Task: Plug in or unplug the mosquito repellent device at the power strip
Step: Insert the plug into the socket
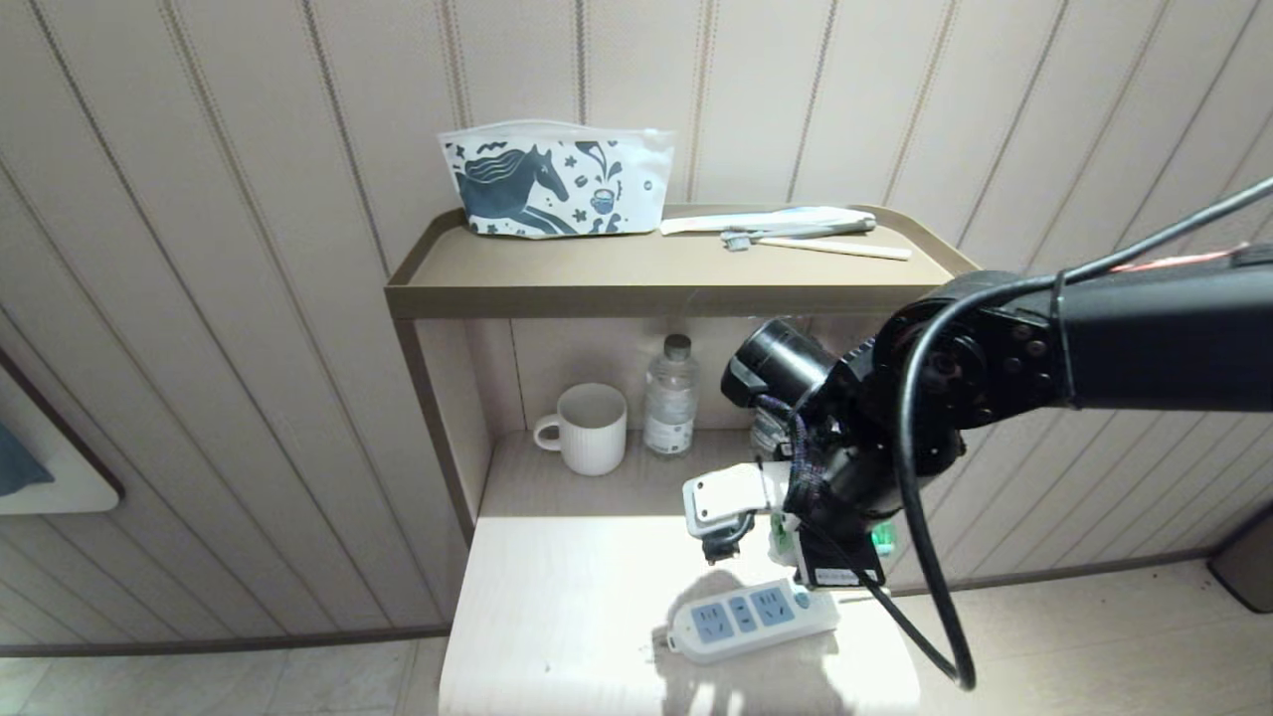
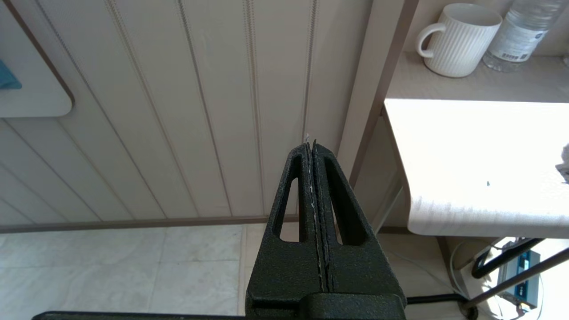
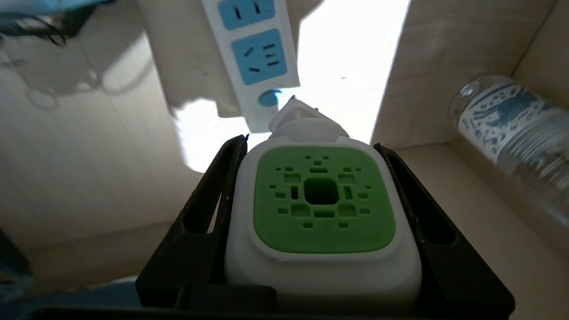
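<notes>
- Gripping the device point(image 3: 323, 209) by its two flat sides, right gripper point(image 3: 320, 200) holds it above the strip point(image 1: 751, 619) on the table point(image 1: 557, 597).
- Device: probably light, rigid, smooth; side grip suits.
- Left gripper point(image 2: 314, 149): fingers pressed together, parked.

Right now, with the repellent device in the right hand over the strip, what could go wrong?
1. The mosquito repellent device is clamped in the right hand above the power strip, not seated; prongs may miss the socket.
2. The strip lies loose on the table near its front edge; pushing could slide it.
3. The water bottle stands close behind.
</notes>
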